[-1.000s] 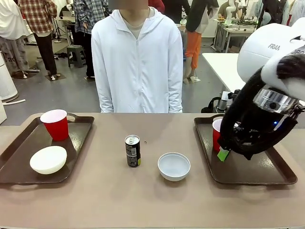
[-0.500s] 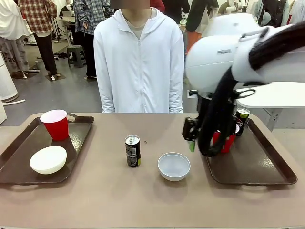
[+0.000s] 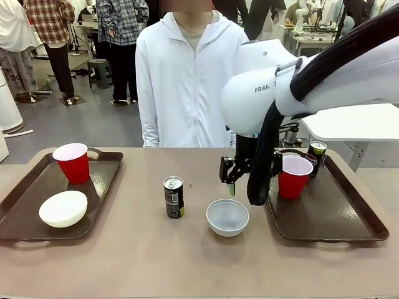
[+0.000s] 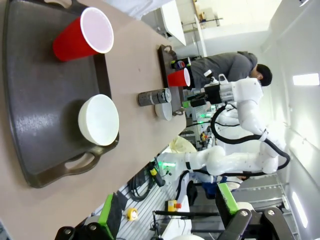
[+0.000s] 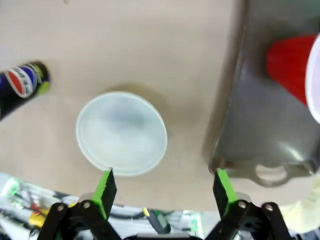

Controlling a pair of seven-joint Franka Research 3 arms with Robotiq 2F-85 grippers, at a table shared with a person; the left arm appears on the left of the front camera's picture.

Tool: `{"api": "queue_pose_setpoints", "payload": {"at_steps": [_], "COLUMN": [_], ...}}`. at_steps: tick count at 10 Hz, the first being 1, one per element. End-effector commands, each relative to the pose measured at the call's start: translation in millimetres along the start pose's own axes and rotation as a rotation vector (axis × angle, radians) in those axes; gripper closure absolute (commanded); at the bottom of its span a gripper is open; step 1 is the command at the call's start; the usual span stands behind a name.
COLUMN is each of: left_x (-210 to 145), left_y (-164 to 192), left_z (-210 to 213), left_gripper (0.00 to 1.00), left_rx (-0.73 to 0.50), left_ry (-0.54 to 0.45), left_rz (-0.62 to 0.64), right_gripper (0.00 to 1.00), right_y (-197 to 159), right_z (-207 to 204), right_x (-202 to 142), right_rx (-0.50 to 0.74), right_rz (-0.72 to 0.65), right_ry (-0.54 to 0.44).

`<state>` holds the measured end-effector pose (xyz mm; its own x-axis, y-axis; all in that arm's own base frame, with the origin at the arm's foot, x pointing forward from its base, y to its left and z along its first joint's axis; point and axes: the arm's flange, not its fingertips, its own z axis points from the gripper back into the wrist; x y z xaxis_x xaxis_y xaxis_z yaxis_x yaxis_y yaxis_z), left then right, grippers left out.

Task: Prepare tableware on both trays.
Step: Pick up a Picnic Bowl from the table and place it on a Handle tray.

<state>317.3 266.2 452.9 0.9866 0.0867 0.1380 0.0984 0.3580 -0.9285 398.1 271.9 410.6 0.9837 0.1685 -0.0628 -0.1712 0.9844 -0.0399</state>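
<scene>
Right pincer (image 3: 229, 179): jaws wide apart, nothing between them, poised above the table (image 3: 124, 261). Directly beneath, offset toward one finger, sits the loose bowl (image 3: 227, 217); the loose can (image 3: 173, 197) stands upright beyond that bowl. On the pincer's other side lies the right tray (image 3: 336, 219), carrying the right cup (image 3: 294, 176) and right can (image 3: 317, 152). Left pincer (image 4: 167, 212): jaws spread, empty. Ahead of it the left tray (image 4: 30, 75) holds the left cup (image 4: 82, 37) and left bowl (image 4: 99, 120).

Red cup (image 3: 74, 163) on each tray (image 3: 37, 180); bowl (image 3: 227, 217), can (image 3: 173, 197) between
</scene>
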Motion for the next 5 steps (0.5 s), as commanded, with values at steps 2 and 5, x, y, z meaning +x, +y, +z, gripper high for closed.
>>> {"api": "queue_pose_setpoints", "payload": {"at_steps": [2,5], "left_x": [-2,-2], "left_y": [-1,-1], "left_z": [0,0], "left_gripper": [0.00,0.00], "left_rx": [-0.006,-0.006], "left_ry": [-0.007,-0.007], "left_rz": [-0.007,-0.007], "right_gripper": [0.00,0.00], "right_y": [3,-2], "right_z": [-26,-50], "right_x": [22,36], "right_rx": [0.034,0.061], "right_rz": [0.081,0.125], "right_ry": [-0.039,-0.012]}}
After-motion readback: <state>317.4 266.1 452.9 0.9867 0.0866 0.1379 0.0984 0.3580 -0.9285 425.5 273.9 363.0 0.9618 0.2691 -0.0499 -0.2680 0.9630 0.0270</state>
